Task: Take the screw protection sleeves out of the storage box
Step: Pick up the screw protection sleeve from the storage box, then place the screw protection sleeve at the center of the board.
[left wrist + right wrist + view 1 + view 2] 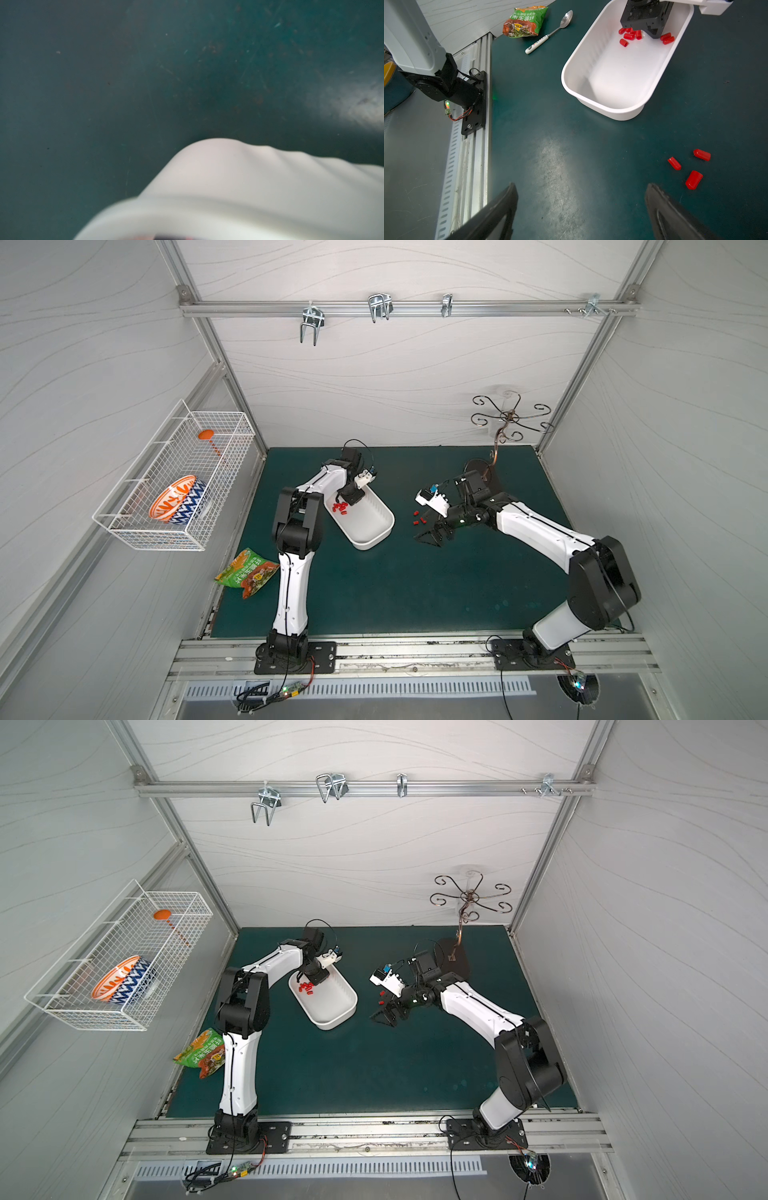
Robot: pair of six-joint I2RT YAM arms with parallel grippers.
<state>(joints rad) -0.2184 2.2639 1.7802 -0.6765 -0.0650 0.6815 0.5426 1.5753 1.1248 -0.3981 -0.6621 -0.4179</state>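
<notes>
The left gripper [642, 31], jaws closed, sits in the storage box [623, 83] among the screw protection sleeves [629, 36]; any catch is hidden. Light, slick caps likely roll: pinch across the barrel. Three lie on the mat [591, 155] near the empty, wide-open right gripper [580, 188].

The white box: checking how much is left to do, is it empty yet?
Not empty. Several red caps lie clustered at one end of the box; three more lie outside on the green mat.

Top views look down on everything; close wrist views both catch the storage box [623, 114].
</notes>
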